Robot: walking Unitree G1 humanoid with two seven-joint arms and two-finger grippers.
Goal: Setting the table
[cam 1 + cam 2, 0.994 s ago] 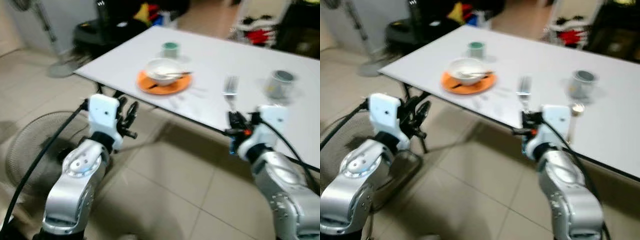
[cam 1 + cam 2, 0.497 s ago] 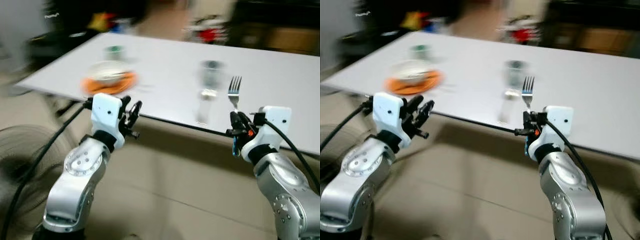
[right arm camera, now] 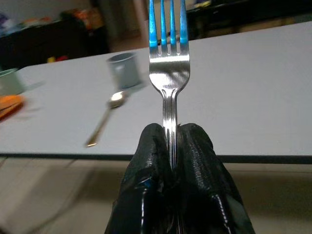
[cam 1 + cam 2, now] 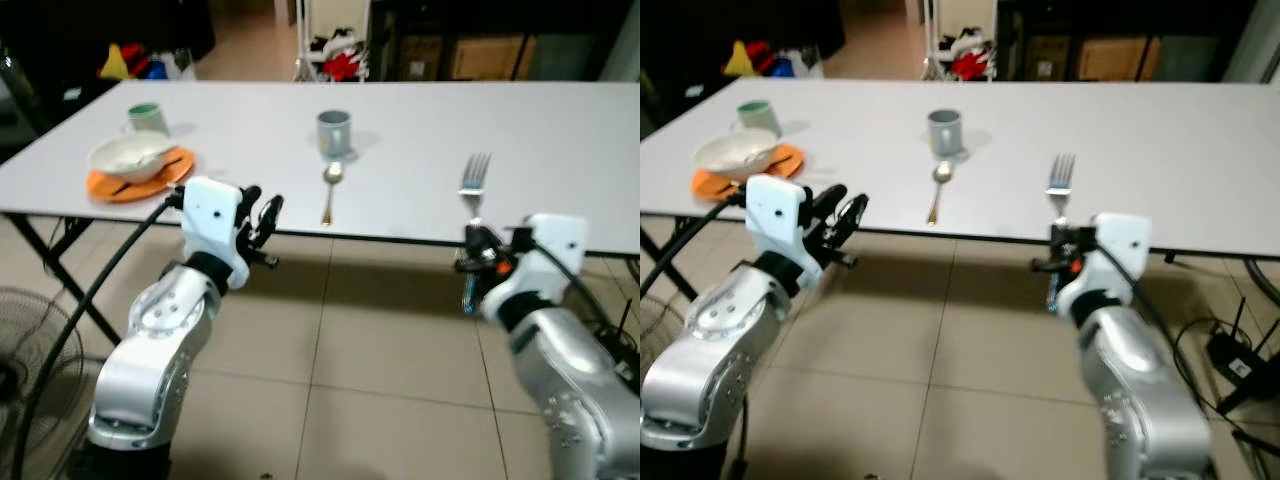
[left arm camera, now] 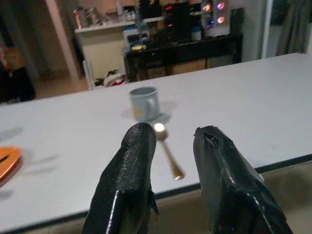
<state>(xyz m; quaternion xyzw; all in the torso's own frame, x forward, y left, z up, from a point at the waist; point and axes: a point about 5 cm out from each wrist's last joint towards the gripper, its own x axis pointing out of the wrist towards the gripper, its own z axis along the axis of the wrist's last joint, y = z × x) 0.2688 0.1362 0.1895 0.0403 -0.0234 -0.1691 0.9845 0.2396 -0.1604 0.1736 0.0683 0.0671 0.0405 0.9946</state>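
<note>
Under the table is a beige tiled floor (image 4: 370, 390). A standing fan (image 4: 25, 350) is at the left, and black cables (image 4: 1240, 350) lie at the right

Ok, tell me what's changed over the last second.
The view has swung along the table as the robot turned; the tableware itself has not moved. The right gripper still clamps the fork upright, and the left gripper stays open with nothing in it.

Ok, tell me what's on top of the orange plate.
A white bowl sits on the orange plate, covering most of it. The bowl's inside is too blurred to tell, and the plate beneath it is partly hidden.
</note>
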